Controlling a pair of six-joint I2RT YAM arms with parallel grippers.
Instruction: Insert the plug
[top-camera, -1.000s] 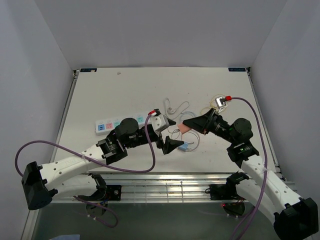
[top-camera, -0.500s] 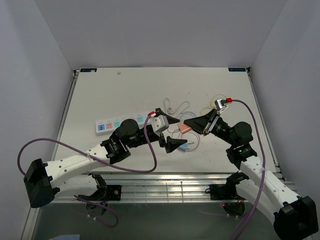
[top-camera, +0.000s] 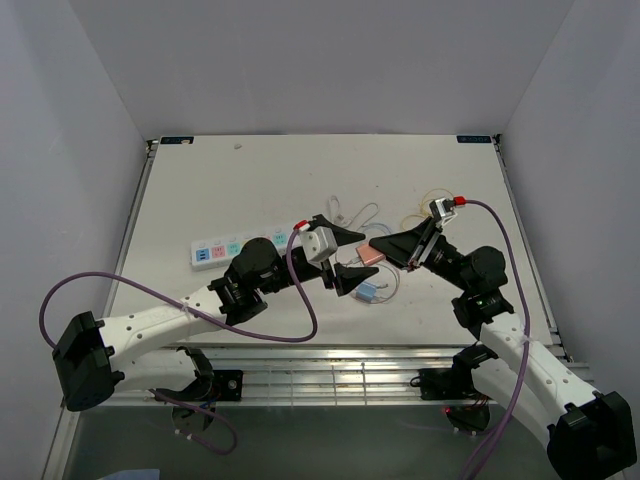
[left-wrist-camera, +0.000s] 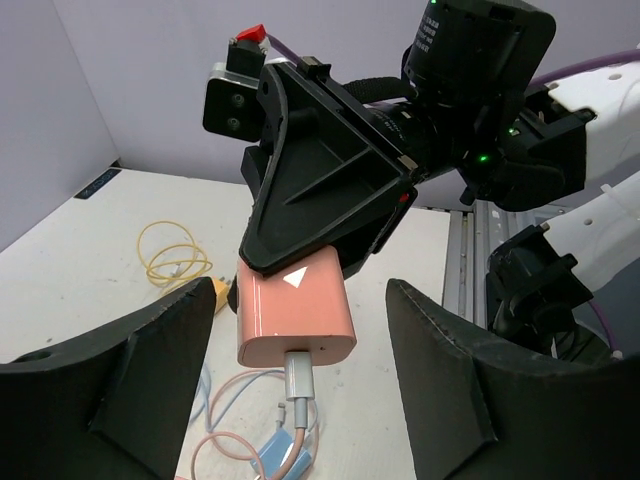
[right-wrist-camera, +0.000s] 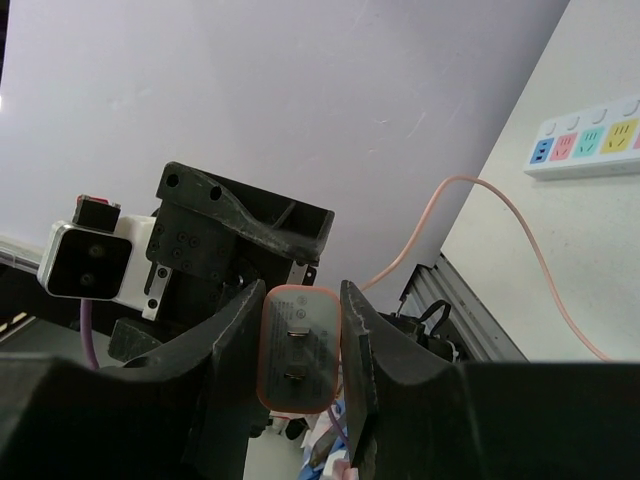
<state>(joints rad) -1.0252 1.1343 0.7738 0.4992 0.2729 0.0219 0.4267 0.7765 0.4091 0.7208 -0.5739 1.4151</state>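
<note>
A pink plug adapter with a pink cable hangs in mid-air over the table's middle. My right gripper is shut on it; in the right wrist view the plug sits between the fingers with its two prongs facing the camera. My left gripper is open, its fingers spread on either side of the plug without touching it. A white power strip with coloured sockets lies on the table at the left, also in the right wrist view.
A blue plug with coiled cables lies on the table below the grippers. A yellow cable and white cables lie further back. The table's metal front rail runs along the near edge.
My left gripper has risen and moved right, up around the pink plug. My right gripper has lifted the plug slightly.
</note>
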